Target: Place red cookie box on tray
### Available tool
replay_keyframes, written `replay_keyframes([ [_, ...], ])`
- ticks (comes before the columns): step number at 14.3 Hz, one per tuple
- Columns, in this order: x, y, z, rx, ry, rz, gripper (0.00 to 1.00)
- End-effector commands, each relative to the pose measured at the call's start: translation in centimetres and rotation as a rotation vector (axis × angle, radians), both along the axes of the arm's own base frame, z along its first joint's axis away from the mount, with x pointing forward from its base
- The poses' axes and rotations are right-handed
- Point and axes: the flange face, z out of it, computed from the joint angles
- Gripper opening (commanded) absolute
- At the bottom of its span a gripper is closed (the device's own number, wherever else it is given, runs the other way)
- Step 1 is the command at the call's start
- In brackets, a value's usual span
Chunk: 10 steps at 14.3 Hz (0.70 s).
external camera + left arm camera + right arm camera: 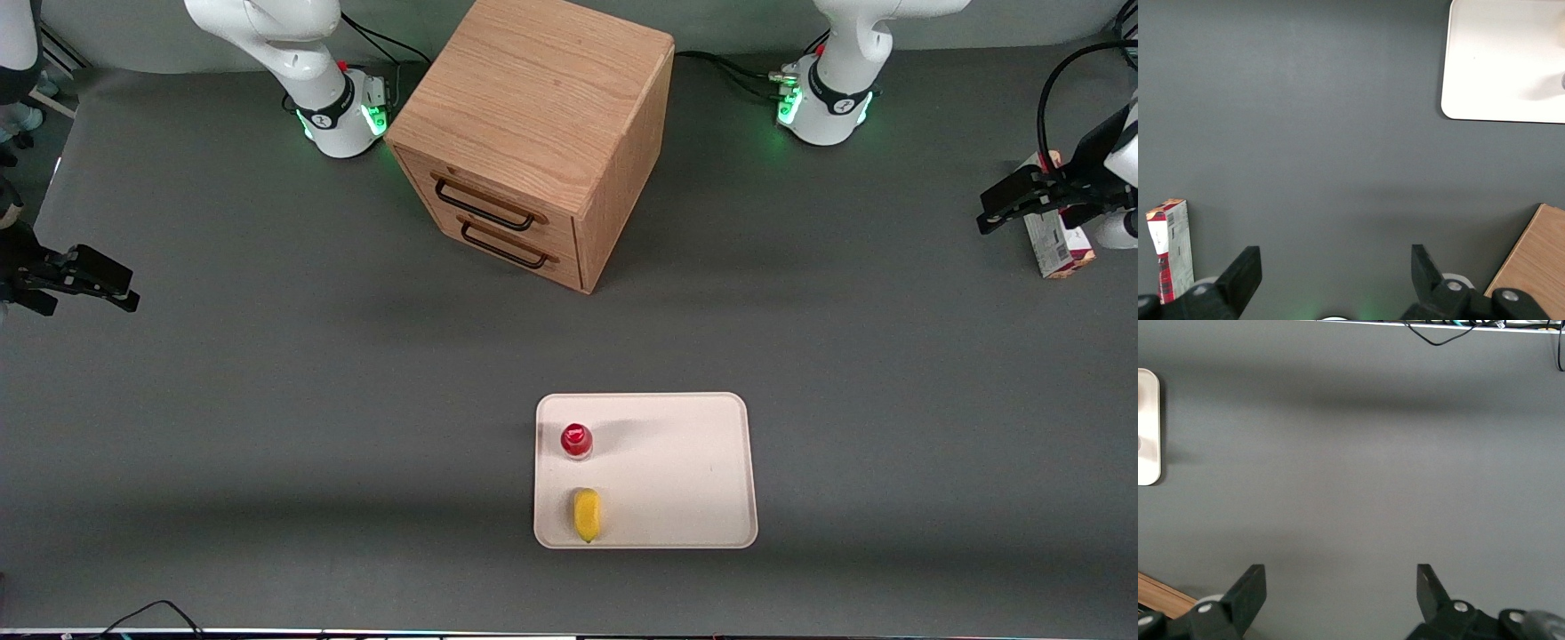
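The red cookie box [1058, 244] stands on the grey table toward the working arm's end, partly hidden by the arm. Its dark red plaid and grey-white sides show in the left wrist view [1168, 250]. My left gripper [991, 213] hovers beside and above the box, open and empty; the box lies outside one of its fingers in the wrist view, where the gripper [1335, 267] holds nothing. The cream tray [693, 471] lies near the table's front, nearer the front camera than the cabinet. Its corner shows in the left wrist view [1498, 60].
A small red-capped bottle [576, 440] and a yellow object [586, 514] sit on the tray at the side toward the parked arm. A wooden two-drawer cabinet [533, 133] stands at the back middle, drawers shut; its corner shows in the left wrist view [1531, 263].
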Motion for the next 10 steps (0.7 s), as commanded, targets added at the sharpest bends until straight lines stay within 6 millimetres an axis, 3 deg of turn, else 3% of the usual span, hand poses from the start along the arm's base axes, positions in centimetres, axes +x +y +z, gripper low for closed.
replay_keyframes([
  [1, -0.3, 0.5, 0.1, 0.011, 0.005, -0.005, 1.0],
  [4, -0.1, 1.7, 0.0, 0.01, 0.002, -0.01, 1.0],
  [5, 0.1, 3.5, -0.3, 0.008, 0.005, 0.001, 1.0],
  [10, 0.2, 17.3, -4.1, 0.041, 0.062, 0.023, 1.0],
])
